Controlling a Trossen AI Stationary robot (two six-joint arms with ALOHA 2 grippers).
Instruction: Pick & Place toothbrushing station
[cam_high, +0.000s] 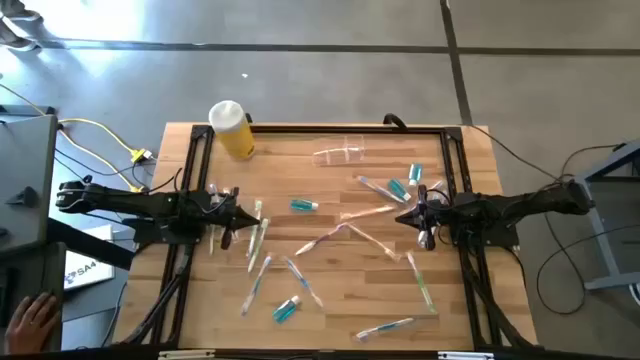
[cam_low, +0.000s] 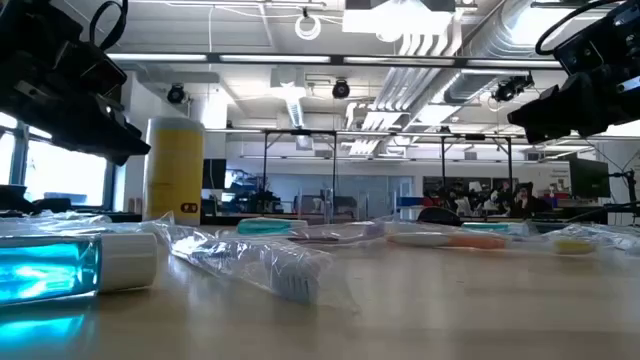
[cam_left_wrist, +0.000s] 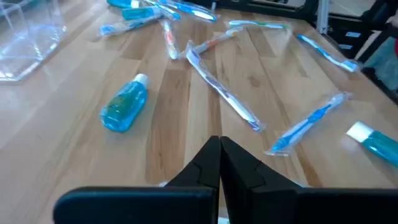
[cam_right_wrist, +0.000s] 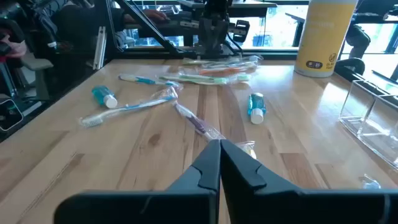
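Several slim wrapped toothbrushes lie flat across the wooden table, among them one in the middle (cam_high: 345, 232) and one near the front (cam_high: 385, 327). Little teal white-capped tubes lie among them (cam_high: 304, 205) (cam_high: 286, 308) (cam_left_wrist: 124, 106) (cam_right_wrist: 256, 106). A clear plastic cup (cam_high: 340, 154) lies near the far edge; it also shows in the left wrist view (cam_left_wrist: 25, 43) and the right wrist view (cam_right_wrist: 373, 115). My left gripper (cam_high: 243, 216) (cam_left_wrist: 219, 152) is shut and empty at the table's left, above the wood. My right gripper (cam_high: 402, 216) (cam_right_wrist: 219, 155) is shut and empty at the right.
A yellow cylinder container with a white top (cam_high: 232, 128) (cam_right_wrist: 323, 37) stands at the far left corner. A black frame (cam_high: 330, 130) runs around the table's edges. A person's hand (cam_high: 30, 320) shows off the table at the near left.
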